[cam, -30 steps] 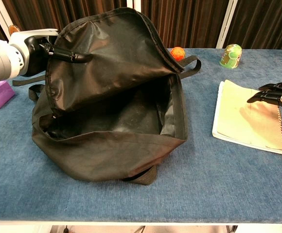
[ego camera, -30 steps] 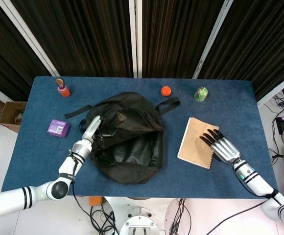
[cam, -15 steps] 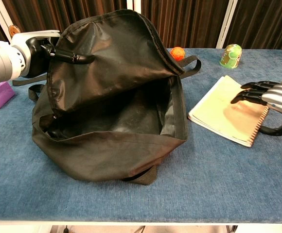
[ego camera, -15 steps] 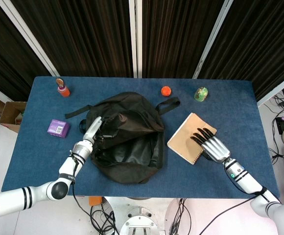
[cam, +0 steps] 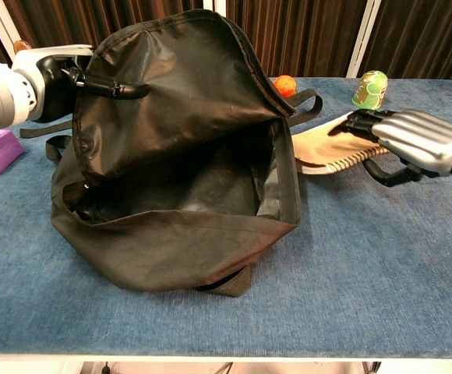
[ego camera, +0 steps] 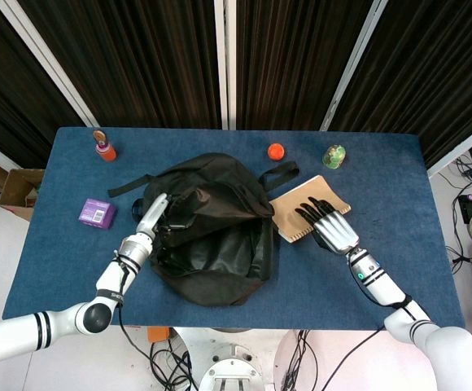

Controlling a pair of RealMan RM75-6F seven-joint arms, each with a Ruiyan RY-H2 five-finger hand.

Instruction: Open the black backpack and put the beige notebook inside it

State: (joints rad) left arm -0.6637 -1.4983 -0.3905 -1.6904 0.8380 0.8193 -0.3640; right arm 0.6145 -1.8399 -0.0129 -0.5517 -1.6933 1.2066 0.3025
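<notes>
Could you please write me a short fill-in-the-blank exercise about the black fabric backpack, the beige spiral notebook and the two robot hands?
1. The black fabric backpack lies with its main compartment ____.
2. The left hand holds the backpack's ____ up.
3. The right hand rests on the beige spiral ____.
4. The small orange ball lies on the table behind the backpack, to the ____ of the green bottle in the head view.

Missing words: open; flap; notebook; left
</notes>
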